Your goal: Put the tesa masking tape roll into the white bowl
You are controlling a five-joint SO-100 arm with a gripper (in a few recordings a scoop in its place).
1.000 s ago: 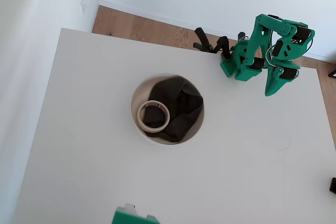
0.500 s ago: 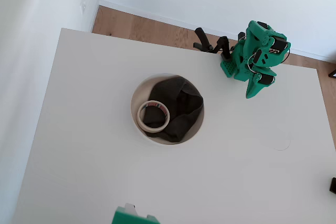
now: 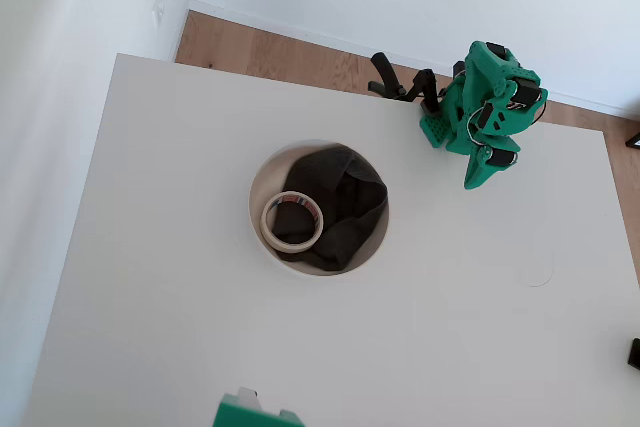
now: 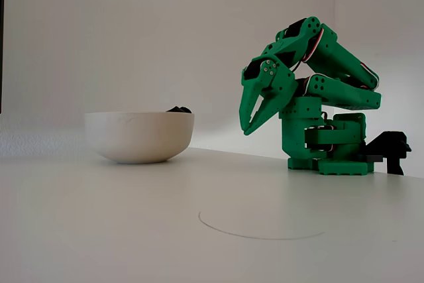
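Note:
The tesa masking tape roll [image 3: 270, 231], a cream ring with a red-and-blue core, lies flat inside the white bowl [image 3: 257, 188] on the dark grey cloth [image 3: 348, 203], at the bowl's left side in the overhead view. In the fixed view the bowl [image 4: 139, 136] hides the tape, and only a tip of cloth [image 4: 179, 109] shows above the rim. The green gripper [image 3: 476, 180] hangs folded near the arm's base, well to the right of the bowl. Its fingertips [image 4: 246, 128] point down, closed together and holding nothing.
A black clamp [image 3: 396, 82] grips the table's back edge beside the arm's base [image 4: 328, 154]. A green part [image 3: 255, 413] pokes in at the overhead view's bottom edge. A faint drawn circle [image 4: 262, 228] marks the white table in front of the arm.
The arm has folded back toward its base, and the gripper swung left and closer to the base in the overhead view. The tape and bowl have not moved.

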